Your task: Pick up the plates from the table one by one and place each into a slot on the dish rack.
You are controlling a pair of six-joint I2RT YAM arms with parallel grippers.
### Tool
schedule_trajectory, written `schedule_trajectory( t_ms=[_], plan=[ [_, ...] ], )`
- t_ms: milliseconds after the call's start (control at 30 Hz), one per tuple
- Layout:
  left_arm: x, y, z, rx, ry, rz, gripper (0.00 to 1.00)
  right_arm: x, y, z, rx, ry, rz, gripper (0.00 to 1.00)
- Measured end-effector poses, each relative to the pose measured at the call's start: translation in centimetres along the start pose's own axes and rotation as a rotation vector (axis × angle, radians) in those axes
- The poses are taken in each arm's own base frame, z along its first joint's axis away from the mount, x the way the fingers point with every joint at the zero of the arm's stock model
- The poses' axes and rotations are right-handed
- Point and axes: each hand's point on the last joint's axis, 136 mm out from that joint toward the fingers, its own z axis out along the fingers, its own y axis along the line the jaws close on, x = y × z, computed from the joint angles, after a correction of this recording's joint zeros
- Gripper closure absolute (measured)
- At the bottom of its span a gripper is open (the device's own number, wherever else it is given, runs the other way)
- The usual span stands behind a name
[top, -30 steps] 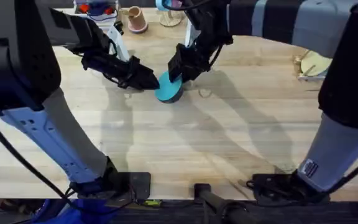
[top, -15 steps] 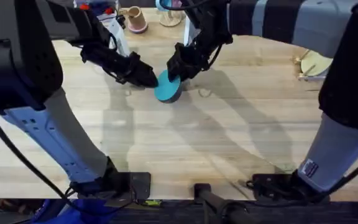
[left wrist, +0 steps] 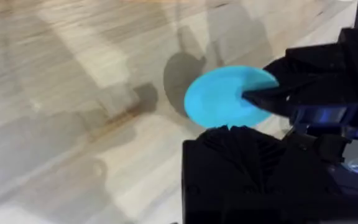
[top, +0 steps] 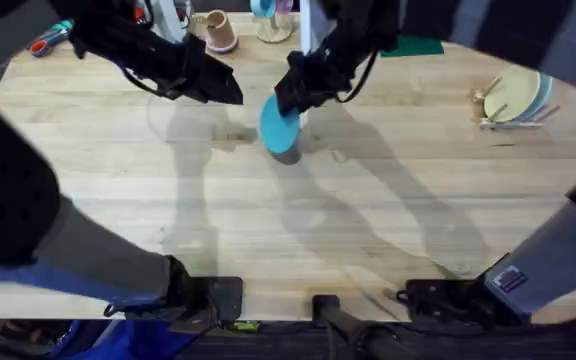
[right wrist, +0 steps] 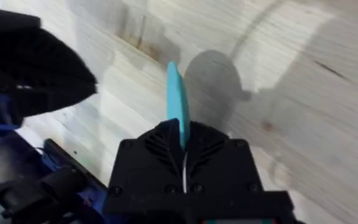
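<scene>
The right gripper (right wrist: 182,148) pinches the turquoise plate (right wrist: 177,102) edge-on above the pale wooden table (right wrist: 303,93), with the left gripper (right wrist: 33,65) dark and close beside it.

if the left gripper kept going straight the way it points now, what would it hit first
Most likely the blue plate, held on edge just ahead by the right gripper. The left gripper points right at it, though the depth between them is hard to judge.
</scene>
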Motion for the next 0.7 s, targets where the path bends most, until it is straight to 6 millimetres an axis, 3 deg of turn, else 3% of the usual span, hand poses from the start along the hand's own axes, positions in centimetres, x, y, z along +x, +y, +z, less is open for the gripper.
schedule_trajectory(
  t_ms=[500, 700],
  plan=[
    [4.9, -5.1, -6.5, -0.194, -0.056, 0.097, 0.960, 1.7, -2.3, -13.1, 0.375, -0.189, -0.160, 0.973],
    [7.1, -6.2, -8.5, -0.288, -0.081, 0.130, 0.960, 3.7, -3.7, -18.5, 0.476, -0.251, -0.137, 0.973]
  ],
)
